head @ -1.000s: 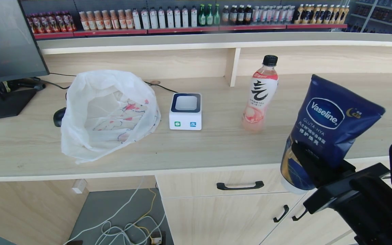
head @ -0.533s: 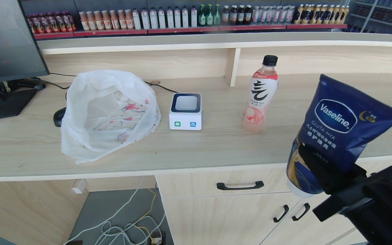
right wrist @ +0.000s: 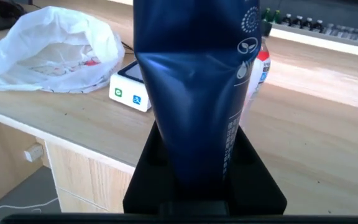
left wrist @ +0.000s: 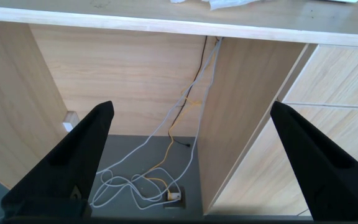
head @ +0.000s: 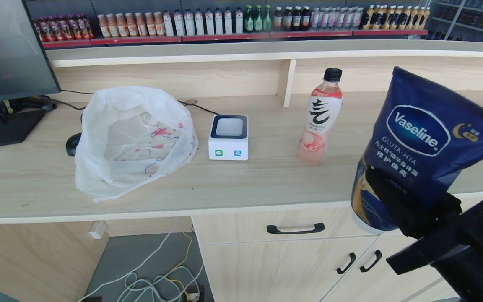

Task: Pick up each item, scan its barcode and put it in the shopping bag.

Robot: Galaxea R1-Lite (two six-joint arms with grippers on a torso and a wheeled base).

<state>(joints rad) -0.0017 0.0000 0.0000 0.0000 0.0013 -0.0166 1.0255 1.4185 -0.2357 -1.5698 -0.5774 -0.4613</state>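
My right gripper (head: 409, 201) is shut on a dark blue lotion tube (head: 417, 138), held up in the air at the front right, off the counter's front edge; the same blue tube (right wrist: 194, 93) rises between the right gripper's fingers (right wrist: 201, 177). A pink drink bottle (head: 321, 117) with a black cap stands upright on the counter, right of the white barcode scanner (head: 229, 137). The white shopping bag (head: 132, 138) lies open on the counter's left. My left gripper (left wrist: 191, 162) hangs open at counter height, off the front edge, facing the cupboard and floor cables.
A black monitor (head: 11, 50) and a dark mouse (head: 73, 144) sit at the counter's far left. A raised back ledge (head: 266, 54) with a divider runs behind the counter. Drawers with black handles (head: 295, 229) lie under the front edge.
The right arm has lifted the lotion tube higher and a little to the right. Bottle, scanner and bag have stayed put.
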